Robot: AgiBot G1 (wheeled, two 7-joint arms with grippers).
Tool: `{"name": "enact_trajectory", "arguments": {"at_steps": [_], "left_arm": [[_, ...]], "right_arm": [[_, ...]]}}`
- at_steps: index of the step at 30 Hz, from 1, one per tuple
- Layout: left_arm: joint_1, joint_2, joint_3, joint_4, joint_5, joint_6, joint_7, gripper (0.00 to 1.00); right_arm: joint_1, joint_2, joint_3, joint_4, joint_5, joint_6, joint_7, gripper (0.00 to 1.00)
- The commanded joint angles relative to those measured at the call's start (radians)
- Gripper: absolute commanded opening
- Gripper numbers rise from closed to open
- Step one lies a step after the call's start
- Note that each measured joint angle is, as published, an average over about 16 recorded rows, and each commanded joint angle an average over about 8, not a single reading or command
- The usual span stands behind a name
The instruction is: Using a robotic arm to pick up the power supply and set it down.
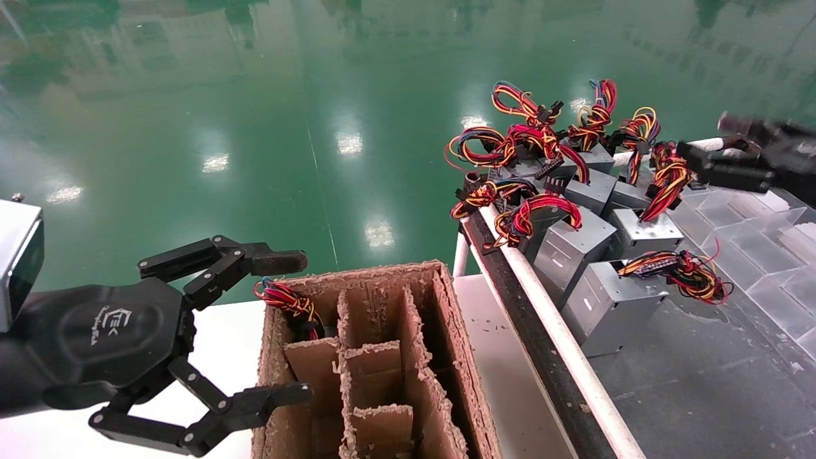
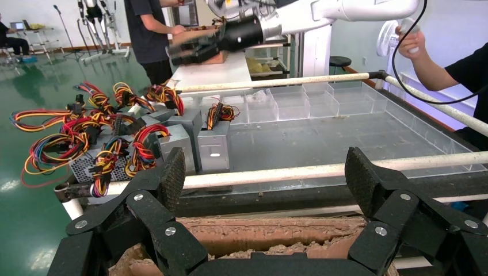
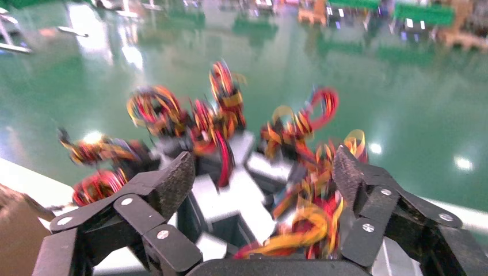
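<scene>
Several grey power supplies [image 1: 577, 245] with red, yellow and black wire bundles lie heaped at the far end of a dark tray [image 1: 695, 376]. My right gripper [image 1: 711, 141] hovers open above the heap's right side, over a wire bundle [image 1: 666, 178], holding nothing. Its wrist view shows the grey boxes [image 3: 230, 192] and wires between the spread fingers [image 3: 175, 175] of the right gripper [image 3: 262, 172]. My left gripper [image 1: 290, 328] stands open and empty beside a cardboard box [image 1: 459, 357]. One wire bundle [image 1: 288, 303] sticks out of the box's far-left cell.
The box is split by cardboard dividers [image 1: 373, 363]. A white pipe rail [image 1: 554, 331] edges the tray, with clear plastic bins [image 1: 765, 255] on its right. In the left wrist view the open left gripper [image 2: 266, 172] faces the tray, with a person [image 2: 152, 29] and a hand [image 2: 411, 46] beyond it.
</scene>
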Motion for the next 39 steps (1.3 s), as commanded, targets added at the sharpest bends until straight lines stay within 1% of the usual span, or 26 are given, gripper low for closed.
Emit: {"name": "enact_trajectory", "arguments": {"at_steps": [1,5,10,39], "left_arm": [[0.0,0.0,0.0,0.0,0.0,0.0,0.0,1.0],[0.0,0.0,0.0,0.0,0.0,0.0,0.0,1.0],[0.0,0.0,0.0,0.0,0.0,0.0,0.0,1.0],[0.0,0.0,0.0,0.0,0.0,0.0,0.0,1.0]], "right_arm": [[0.01,0.008,0.005,0.009,0.007,-0.021,-0.007,1.0],[0.017,0.019,0.024,0.039,0.024,-0.084,-0.033,1.0],[-0.014,0.029,0.075,0.112,0.008,-0.122,-0.022,1.0],[-0.343,0.089,0.512,0.697,-0.238,-0.148,0.219,1.0]]}}
